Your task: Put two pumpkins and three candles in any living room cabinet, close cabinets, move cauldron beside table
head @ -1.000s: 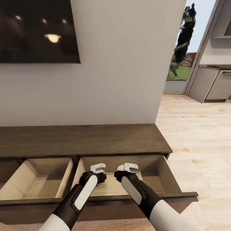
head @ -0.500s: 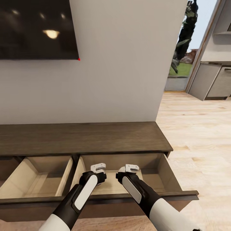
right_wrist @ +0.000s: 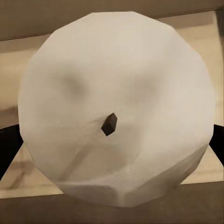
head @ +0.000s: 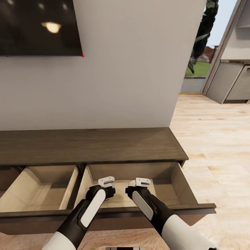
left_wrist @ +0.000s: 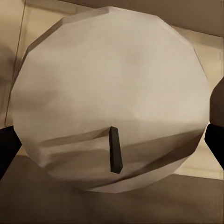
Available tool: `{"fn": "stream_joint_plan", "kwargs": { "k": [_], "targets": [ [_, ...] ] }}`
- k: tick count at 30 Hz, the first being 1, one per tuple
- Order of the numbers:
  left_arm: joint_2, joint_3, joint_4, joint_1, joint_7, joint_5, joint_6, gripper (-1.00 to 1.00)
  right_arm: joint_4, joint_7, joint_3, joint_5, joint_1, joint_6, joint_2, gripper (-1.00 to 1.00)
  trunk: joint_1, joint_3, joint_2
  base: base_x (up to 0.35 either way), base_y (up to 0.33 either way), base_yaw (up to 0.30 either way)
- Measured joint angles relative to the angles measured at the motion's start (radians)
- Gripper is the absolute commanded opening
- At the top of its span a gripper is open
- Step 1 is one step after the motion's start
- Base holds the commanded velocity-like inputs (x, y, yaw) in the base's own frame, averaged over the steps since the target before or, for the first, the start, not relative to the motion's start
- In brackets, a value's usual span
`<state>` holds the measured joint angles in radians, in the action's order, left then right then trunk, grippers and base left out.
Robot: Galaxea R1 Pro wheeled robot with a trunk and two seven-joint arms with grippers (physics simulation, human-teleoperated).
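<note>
While both arms reached down over the long, low dark-brown wood cabinet, its two pale beige drawers stood pulled out toward the robot. Left gripper and right gripper hung side by side, near each other, over the right-hand open drawer. Left wrist view showed a squat pale grey-brown candle with a dark wick seen top-on, sitting between the dark fingertips, so the left gripper was closed around that candle. Right wrist view showed a second squat pale candle with a short dark wick held the same way between the dark fingers, beige drawer floor behind it. Left-hand open drawer lay beside it. Dark wall-mounted TV screen hung at far left above the cabinet top. Light wood plank floor ran to the right, grey kitchen cupboards at far right.
</note>
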<state>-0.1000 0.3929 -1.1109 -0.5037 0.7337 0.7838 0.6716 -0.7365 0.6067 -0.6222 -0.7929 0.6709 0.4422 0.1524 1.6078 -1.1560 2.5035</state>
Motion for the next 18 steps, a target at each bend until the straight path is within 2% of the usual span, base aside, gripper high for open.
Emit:
{"fn": "stream_joint_plan", "kwargs": {
  "k": [6, 7, 14, 15, 18],
  "targets": [
    [0.001, -0.001, 0.000, 0.000, 0.000, 0.000, 0.001, -1.00, 0.000, 0.000, 0.000, 0.001, 0.000, 0.000, 0.000, -1.00, 0.000, 0.000, 0.000, 0.000, 0.000, 0.000],
    [0.001, -0.001, 0.000, 0.000, 0.000, 0.000, 0.000, -1.00, 0.000, 0.000, -0.001, 0.001, 0.000, 0.000, 0.000, 1.00, 0.000, 0.000, 0.000, 0.000, 0.000, 0.000],
    [0.001, -0.001, 0.001, 0.000, 0.000, 0.000, 0.002, -1.00, 0.000, 0.000, -0.002, 0.002, 0.000, 0.000, 0.000, 1.00, 0.000, 0.000, 0.000, 0.000, 0.000, 0.000],
    [0.002, -0.001, 0.001, 0.000, 0.000, -0.001, 0.002, 1.00, 0.000, -0.001, -0.002, 0.002, 0.000, 0.000, 0.000, 1.00, 0.000, 0.000, 0.000, 0.000, 0.000, 0.000],
    [0.003, 0.000, 0.000, 0.001, 0.006, -0.004, 0.003, 1.00, 0.000, -0.001, -0.002, 0.002, 0.000, 0.000, 0.000, 1.00, 0.000, 0.000, 0.000, 0.000, 0.000, 0.000]
  ]
}}
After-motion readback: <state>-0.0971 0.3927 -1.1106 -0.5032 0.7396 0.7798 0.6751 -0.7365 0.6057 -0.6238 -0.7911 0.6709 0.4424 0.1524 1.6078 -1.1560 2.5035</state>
